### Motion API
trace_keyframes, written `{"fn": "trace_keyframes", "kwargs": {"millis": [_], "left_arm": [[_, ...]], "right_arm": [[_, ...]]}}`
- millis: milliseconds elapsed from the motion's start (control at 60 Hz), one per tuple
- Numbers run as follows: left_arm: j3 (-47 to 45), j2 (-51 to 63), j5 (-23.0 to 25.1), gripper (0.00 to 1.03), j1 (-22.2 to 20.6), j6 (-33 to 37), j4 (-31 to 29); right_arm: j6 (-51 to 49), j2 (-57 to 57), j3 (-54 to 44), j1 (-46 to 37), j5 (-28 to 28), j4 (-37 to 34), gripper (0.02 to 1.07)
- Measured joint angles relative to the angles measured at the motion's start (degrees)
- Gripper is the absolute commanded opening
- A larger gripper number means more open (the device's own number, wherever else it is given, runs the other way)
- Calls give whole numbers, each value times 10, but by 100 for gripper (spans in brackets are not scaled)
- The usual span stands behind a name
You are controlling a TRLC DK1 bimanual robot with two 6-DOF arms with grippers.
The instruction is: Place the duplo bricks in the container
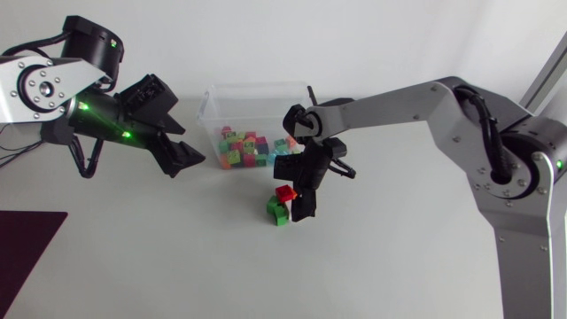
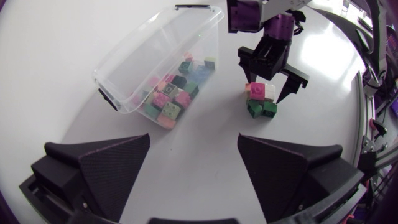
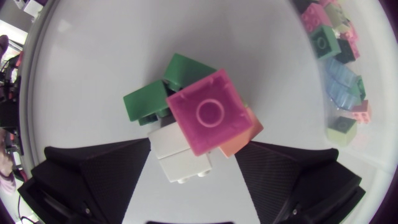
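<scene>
The pink brick tops a pile between the right gripper's wide fingers, ready for grabbing. The left gripper hangs open near the container.

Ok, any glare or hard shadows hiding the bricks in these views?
Head view: even light, only a soft shadow under the right gripper beside the brick stack. Left wrist view: faint sheen on the container wall, bricks inside readable. Right wrist view: stack evenly lit, no glare.

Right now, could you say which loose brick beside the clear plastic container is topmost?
The red square plastic brick, hollow underside up, resting on the green bricks.
</scene>
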Motion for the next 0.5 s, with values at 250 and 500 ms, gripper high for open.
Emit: {"fn": "trace_keyframes", "kwargs": {"millis": [250, 500], "left_arm": [[0, -3, 4, 98, 0, 0, 0], [-1, -7, 4, 98, 0, 0, 0]], "right_arm": [[-12, 1, -2, -2, -16, -9, 30], [-18, -44, -72, -21, -19, -9, 21]]}}
